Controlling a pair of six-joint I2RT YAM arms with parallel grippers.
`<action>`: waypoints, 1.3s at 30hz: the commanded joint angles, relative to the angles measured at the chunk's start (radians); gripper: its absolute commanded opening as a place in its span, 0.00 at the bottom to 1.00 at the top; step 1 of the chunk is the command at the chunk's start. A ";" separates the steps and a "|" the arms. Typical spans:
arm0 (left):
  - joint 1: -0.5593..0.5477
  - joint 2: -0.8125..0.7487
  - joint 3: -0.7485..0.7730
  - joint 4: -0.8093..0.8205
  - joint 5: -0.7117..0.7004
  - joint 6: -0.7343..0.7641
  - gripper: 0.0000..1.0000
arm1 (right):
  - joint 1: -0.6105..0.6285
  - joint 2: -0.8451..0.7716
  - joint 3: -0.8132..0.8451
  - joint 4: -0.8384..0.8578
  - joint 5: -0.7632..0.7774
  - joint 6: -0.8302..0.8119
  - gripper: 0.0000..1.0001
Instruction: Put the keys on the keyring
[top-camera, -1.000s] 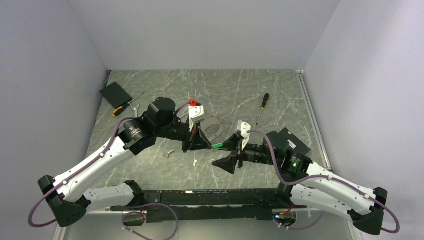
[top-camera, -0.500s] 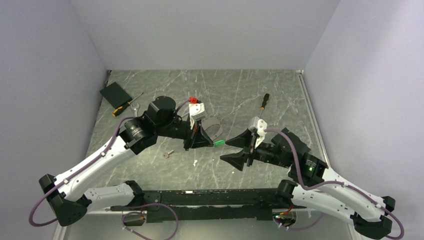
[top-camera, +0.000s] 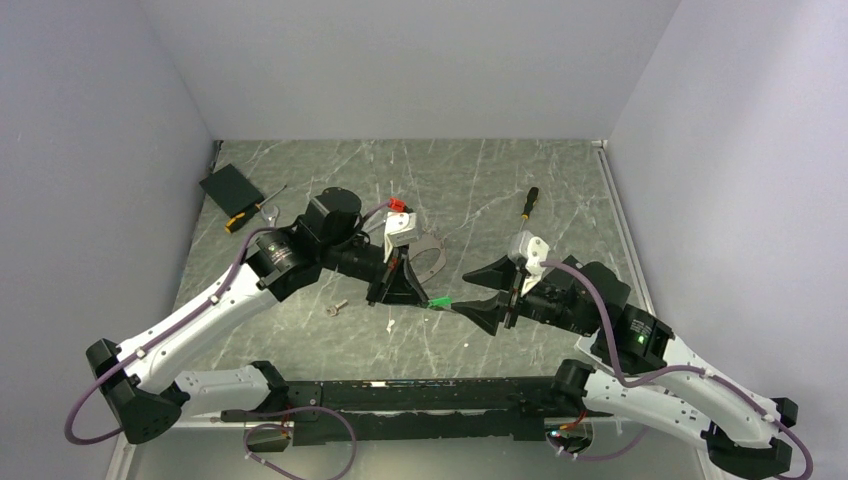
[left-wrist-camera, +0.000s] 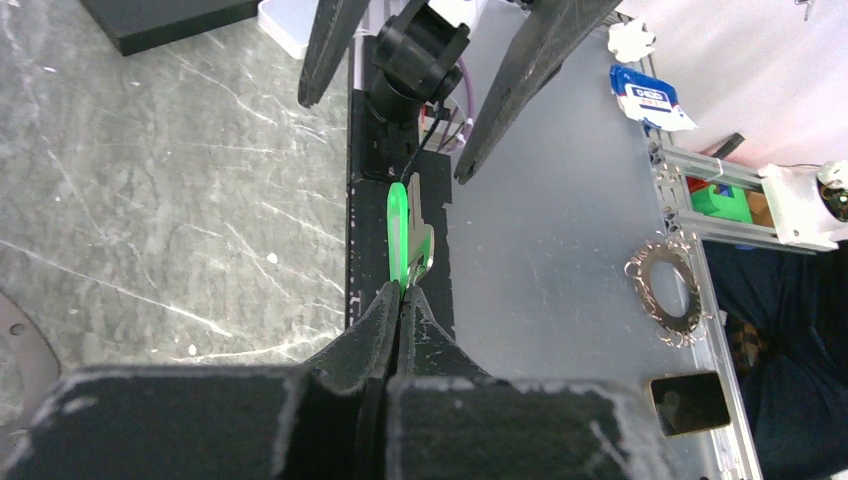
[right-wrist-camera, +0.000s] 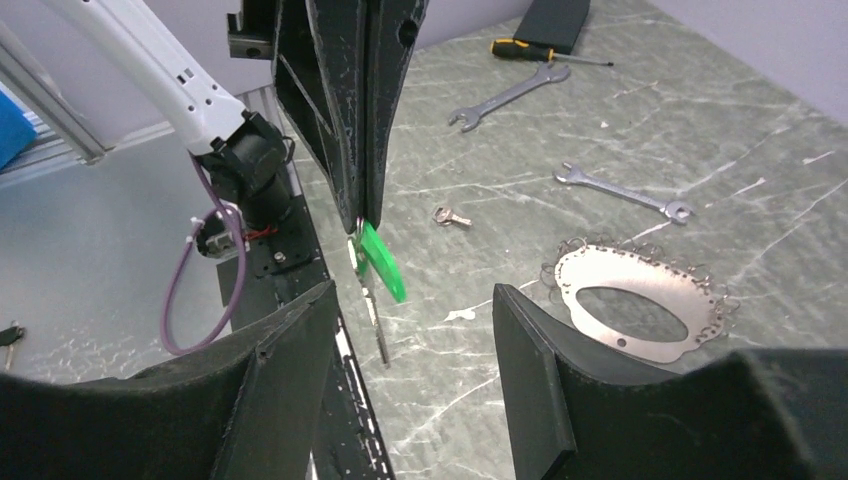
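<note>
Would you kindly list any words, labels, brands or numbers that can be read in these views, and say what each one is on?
No text reads clearly in any view.
On the blue packet: a white label with print, too small and blurred to read.
On the green key held in the left gripper: no lettering visible.

Bright, even light; soft shadows

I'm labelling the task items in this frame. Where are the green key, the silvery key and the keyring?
green key (right-wrist-camera: 383, 262): right wrist view, on its green head.
silvery key (right-wrist-camera: 452, 215): right wrist view, on its middle.
keyring (right-wrist-camera: 650, 270): right wrist view, on the far band of the oval loop.
</note>
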 joint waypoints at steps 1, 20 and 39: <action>0.001 0.003 0.038 0.000 0.083 0.024 0.00 | 0.002 0.015 0.047 -0.010 -0.022 -0.042 0.59; 0.001 0.020 0.026 0.021 0.115 0.007 0.00 | 0.002 0.093 0.017 0.073 -0.189 -0.022 0.14; 0.002 -0.120 -0.069 0.082 -0.278 -0.129 0.87 | 0.002 0.162 0.148 -0.182 -0.036 -0.052 0.00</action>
